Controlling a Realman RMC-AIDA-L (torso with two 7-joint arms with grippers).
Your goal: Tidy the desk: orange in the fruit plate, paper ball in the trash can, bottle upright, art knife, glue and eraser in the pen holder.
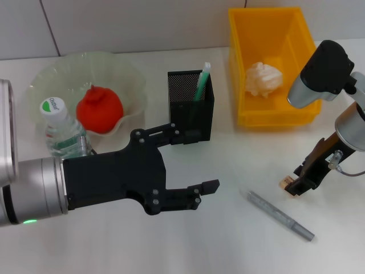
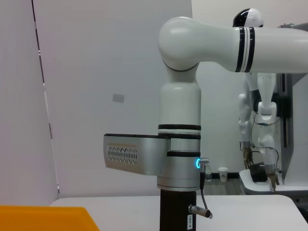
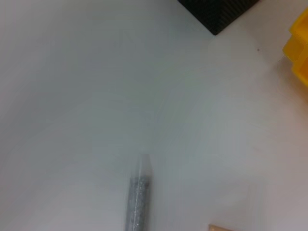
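The orange (image 1: 100,109) lies in the pale-green fruit plate (image 1: 85,60) at the back left. The bottle (image 1: 63,130) stands upright in front of the plate. The paper ball (image 1: 263,79) rests inside the yellow trash can (image 1: 272,34). The black mesh pen holder (image 1: 191,108) holds a green-capped stick (image 1: 202,81). A grey glittery glue stick (image 1: 279,216) (image 3: 137,197) lies on the table at the front right. My left gripper (image 1: 197,160) hovers open in front of the pen holder. My right gripper (image 1: 295,185) is closing on the small beige eraser (image 1: 283,182), just above the table.
The trash can stands right behind my right arm, and its corner (image 2: 43,219) shows in the left wrist view. The pen holder's corner (image 3: 216,12) shows in the right wrist view. A white wall closes off the back of the white table (image 1: 239,251).
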